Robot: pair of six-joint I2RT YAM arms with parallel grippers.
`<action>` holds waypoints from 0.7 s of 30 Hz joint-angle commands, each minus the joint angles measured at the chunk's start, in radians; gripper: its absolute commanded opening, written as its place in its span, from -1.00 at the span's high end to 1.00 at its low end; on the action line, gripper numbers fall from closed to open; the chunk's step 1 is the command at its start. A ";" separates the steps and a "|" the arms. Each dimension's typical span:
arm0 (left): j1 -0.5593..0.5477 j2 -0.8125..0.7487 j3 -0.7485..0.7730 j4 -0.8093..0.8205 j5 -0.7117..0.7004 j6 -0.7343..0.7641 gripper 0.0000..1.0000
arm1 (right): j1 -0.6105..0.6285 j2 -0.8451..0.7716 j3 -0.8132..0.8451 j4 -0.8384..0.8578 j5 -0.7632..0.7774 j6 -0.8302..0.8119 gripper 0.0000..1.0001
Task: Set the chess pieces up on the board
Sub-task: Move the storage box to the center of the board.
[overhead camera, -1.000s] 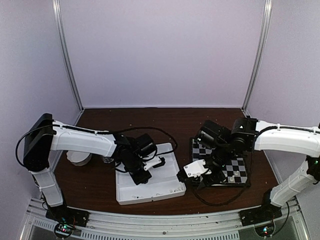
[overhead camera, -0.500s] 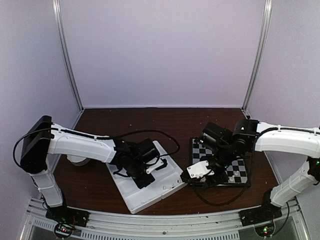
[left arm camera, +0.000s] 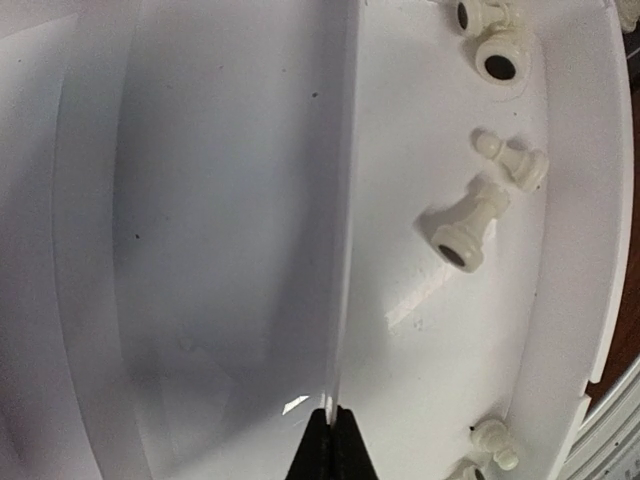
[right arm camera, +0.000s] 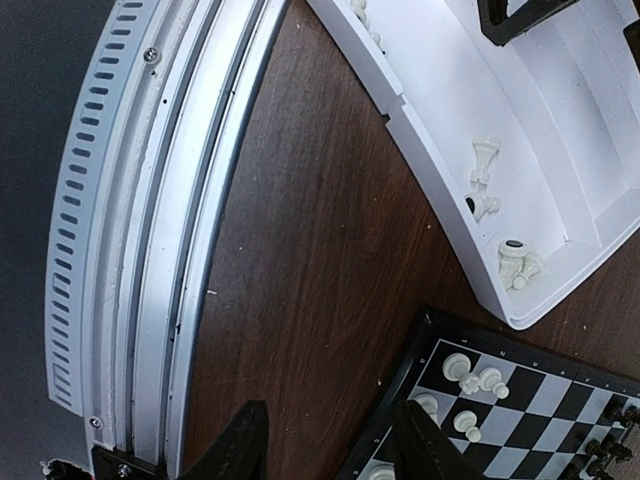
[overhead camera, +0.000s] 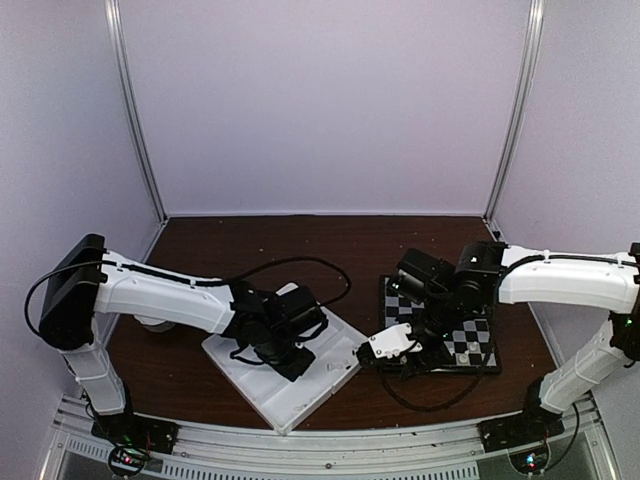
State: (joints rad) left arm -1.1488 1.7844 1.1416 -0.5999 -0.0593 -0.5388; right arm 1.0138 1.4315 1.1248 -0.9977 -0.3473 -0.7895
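The white tray (overhead camera: 300, 395) lies skewed on the table, one corner toward the front rail. My left gripper (overhead camera: 288, 358) is shut on its thin upright divider (left arm camera: 340, 200), with the black fingertips (left arm camera: 322, 452) pinching it. Several white chess pieces (left arm camera: 465, 222) lie loose in the compartment right of the divider, also seen from the right wrist (right arm camera: 515, 262). The board (overhead camera: 470, 340) lies on the right, with white pieces (right arm camera: 458, 367) on its near corner squares and black ones (right arm camera: 610, 415) further along. My right gripper (right arm camera: 330, 440) hangs open and empty over bare wood by the board's corner (right arm camera: 425, 330).
A ribbed aluminium rail (right arm camera: 130, 230) runs along the table's near edge, close to the right gripper. A round white object (overhead camera: 155, 318) sits under the left arm. Black cables (overhead camera: 300, 265) trail over the table behind the tray. Enclosure walls stand at the sides and back.
The tray has swung counter-clockwise on the table, dragged by my left gripper, which closed fully on the divider. My right gripper shifted slightly and stayed open.
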 commanded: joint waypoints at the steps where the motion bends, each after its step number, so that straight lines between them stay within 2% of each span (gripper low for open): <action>1: -0.008 -0.001 0.022 0.006 -0.004 -0.188 1.00 | -0.006 0.013 0.026 0.014 0.005 0.004 0.10; 7: -0.012 -0.020 -0.019 0.068 0.016 -0.342 1.00 | -0.006 0.014 0.021 0.021 0.005 0.005 0.11; 15: 0.000 -0.012 0.025 0.013 -0.055 -0.418 1.00 | -0.027 0.048 0.032 0.078 0.005 0.061 0.11; 21: 0.038 0.029 0.051 0.046 0.085 -0.414 1.00 | -0.061 0.095 0.069 0.082 -0.030 0.098 0.11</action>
State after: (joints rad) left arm -1.1397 1.7950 1.1564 -0.5995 -0.0719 -0.9157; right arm 0.9726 1.5028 1.1519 -0.9398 -0.3561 -0.7292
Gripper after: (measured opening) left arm 0.011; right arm 0.443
